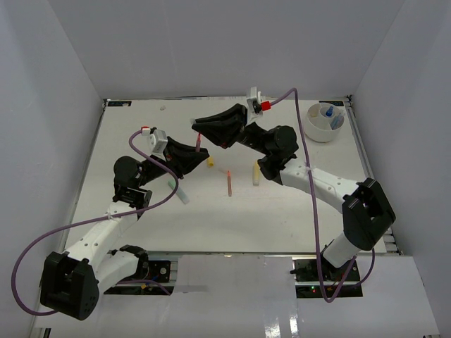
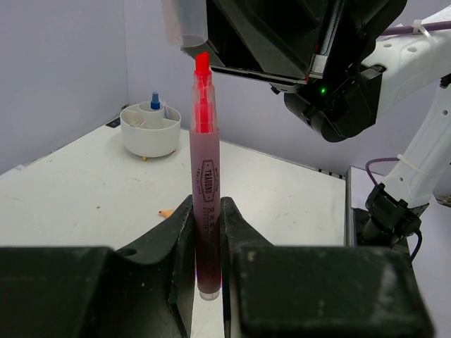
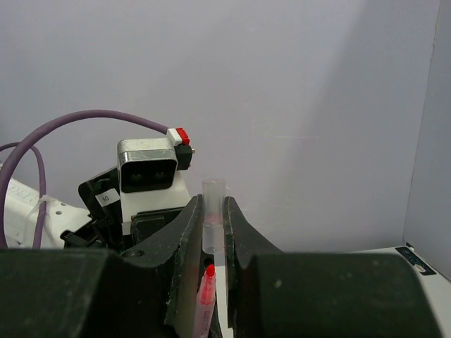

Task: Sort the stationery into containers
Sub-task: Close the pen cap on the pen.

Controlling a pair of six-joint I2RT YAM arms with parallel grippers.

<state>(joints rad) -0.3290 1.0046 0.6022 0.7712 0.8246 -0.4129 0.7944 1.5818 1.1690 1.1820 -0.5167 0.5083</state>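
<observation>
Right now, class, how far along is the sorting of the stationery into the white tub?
Done: a blue-capped bottle stands in the white tub. In hand: the left gripper holds an uncapped pink highlighter upright, and the right gripper holds its clear cap just above the tip, apparently for recapping. Left: an orange pen and yellow items lie on the table.

**Count of items in view**

Two robot arms work over one table (image 1: pixel 141 232). One red highlighter (image 2: pixel 204 204) is uncapped, and one clear cap (image 3: pixel 213 211) is separate from it. On the table lie one yellow marker (image 1: pixel 256 173), one orange pen (image 1: pixel 230 183), one small yellow item (image 1: pixel 209 162) and one pale pen (image 1: pixel 180 192), four loose pieces in all. One white tub (image 1: pixel 323 127) holds one blue-capped bottle (image 1: pixel 328 113) and possibly one further bluish item, too small to tell.
</observation>
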